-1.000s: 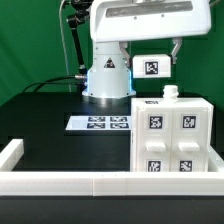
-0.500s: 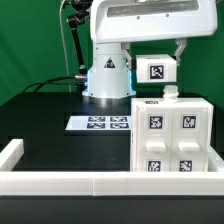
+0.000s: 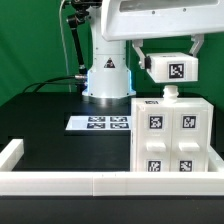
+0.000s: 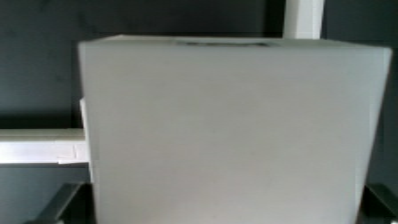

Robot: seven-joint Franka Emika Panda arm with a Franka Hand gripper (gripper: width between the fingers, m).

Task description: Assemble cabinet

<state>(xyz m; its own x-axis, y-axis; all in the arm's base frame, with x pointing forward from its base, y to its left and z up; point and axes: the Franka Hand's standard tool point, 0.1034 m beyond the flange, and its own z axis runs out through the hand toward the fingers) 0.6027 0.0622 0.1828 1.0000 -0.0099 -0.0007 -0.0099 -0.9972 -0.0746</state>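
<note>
Clamps with the gripper (image 3: 168, 56) on a cabinet piece (image 3: 172, 69), one dark finger at each short end. Hangs with it in the air, above the cabinet body (image 3: 170, 140) and apart from it. Small boxy block of smooth matte white plastic, with straight edges and one black-and-white square tag on the face toward the exterior camera. Seen from the wrist as the cabinet piece (image 4: 214, 140) filling over half the picture: plain pale surface, blurred at the edges, no tag visible there.

Stands on the black table (image 3: 50, 140) at the exterior view's right, close behind the long low white border wall (image 3: 80, 182): large white box with flat sides and four square tags on the front, two above and two below. On its top a small white knob (image 3: 170, 94), just under the held piece, not touching.

Flat on the table, near the arm's rounded white base (image 3: 107, 78), the marker board (image 3: 100, 123), thin, with several tags. Behind all, a green backdrop (image 3: 30, 40).
</note>
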